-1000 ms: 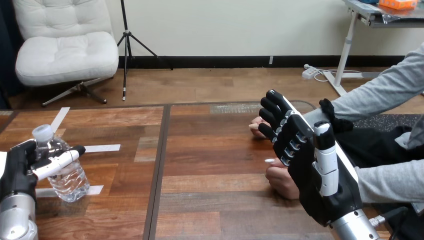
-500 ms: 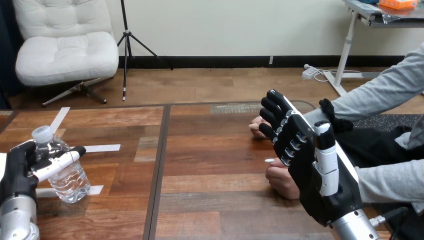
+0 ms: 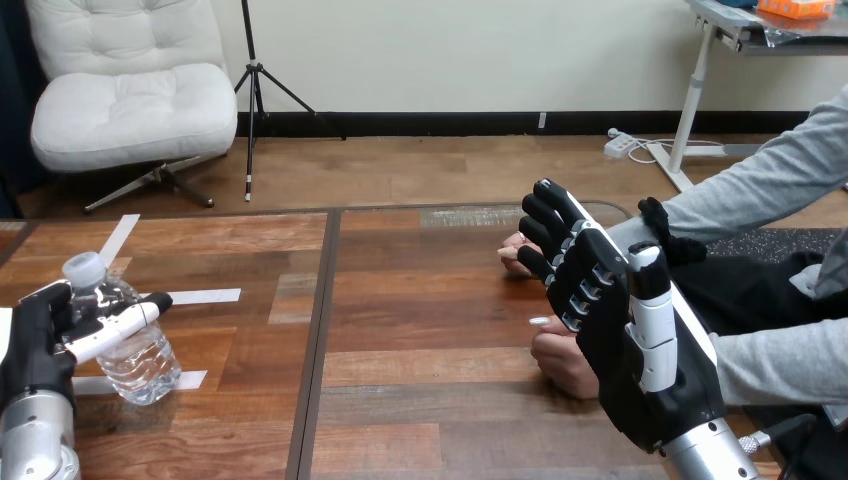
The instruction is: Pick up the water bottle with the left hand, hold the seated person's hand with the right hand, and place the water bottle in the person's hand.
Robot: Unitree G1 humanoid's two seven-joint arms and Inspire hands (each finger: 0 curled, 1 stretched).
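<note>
A clear plastic water bottle point(image 3: 130, 352) with a white cap stands on the wooden table point(image 3: 430, 300) near its left front. My left hand point(image 3: 38, 348) is wrapped round it, thumb across the bottle's front and fingers behind. On the right, my right hand point(image 3: 640, 370) is raised with its fingers nearly straight and open, holding nothing. It stands in front of the person's two hands: the nearer hand point(image 3: 560, 365) rests on the table just left of my palm, and the farther hand point(image 3: 512, 256) lies behind my fingertips. I cannot tell whether they touch.
White tape strips point(image 3: 205, 296) lie on the table's left part, close to the bottle. A dark seam point(image 3: 320, 330) splits the tabletop. The person's grey sleeves point(image 3: 770, 190) come in from the right edge.
My left hand and the bottle have shifted very slightly down and left. My right hand and the person's hands have stayed put.
</note>
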